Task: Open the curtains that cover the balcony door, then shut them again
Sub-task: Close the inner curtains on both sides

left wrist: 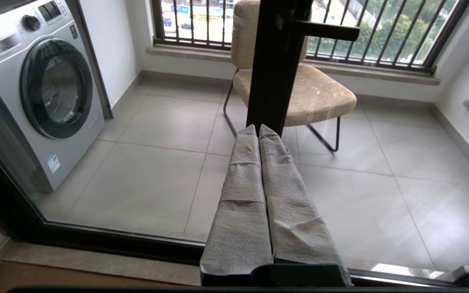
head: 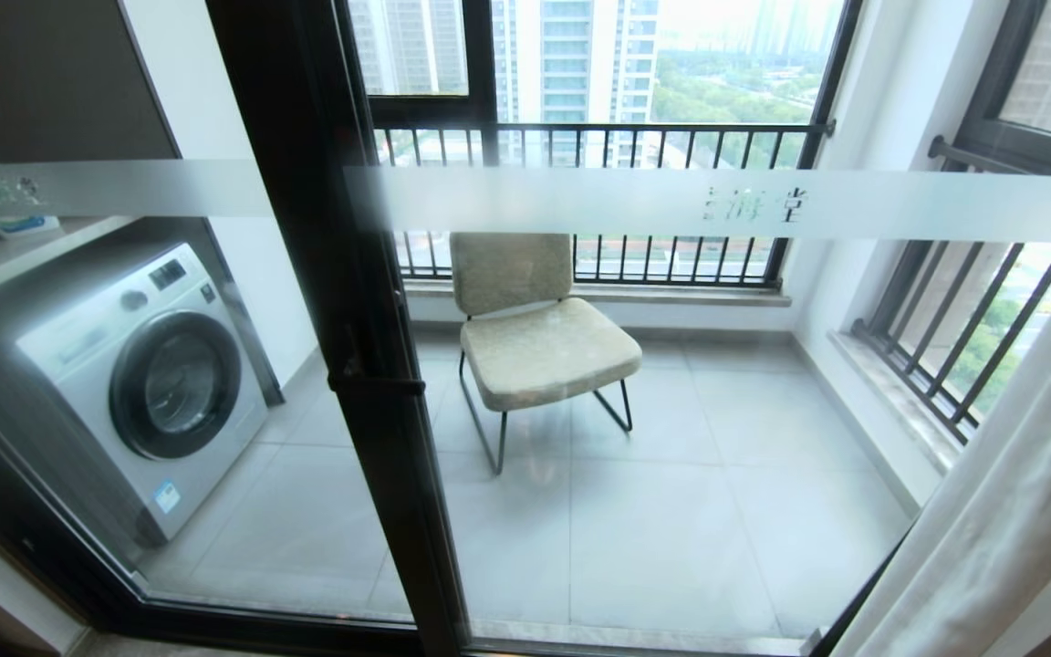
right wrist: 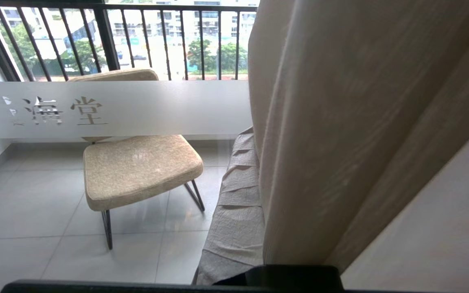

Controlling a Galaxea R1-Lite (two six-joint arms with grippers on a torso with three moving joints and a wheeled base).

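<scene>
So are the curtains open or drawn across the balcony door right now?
Open: the curtains are bunched at the right edge, leaving the balcony door glass uncovered.

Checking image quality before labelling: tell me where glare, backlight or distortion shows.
Head view: wide-angle bending tilts the balcony door frame, and the sky behind it is washed out. Left wrist view: faint reflections sit on the glass above the balcony floor. Right wrist view: the curtains hang close to the lens, with the window backlit behind.
</scene>
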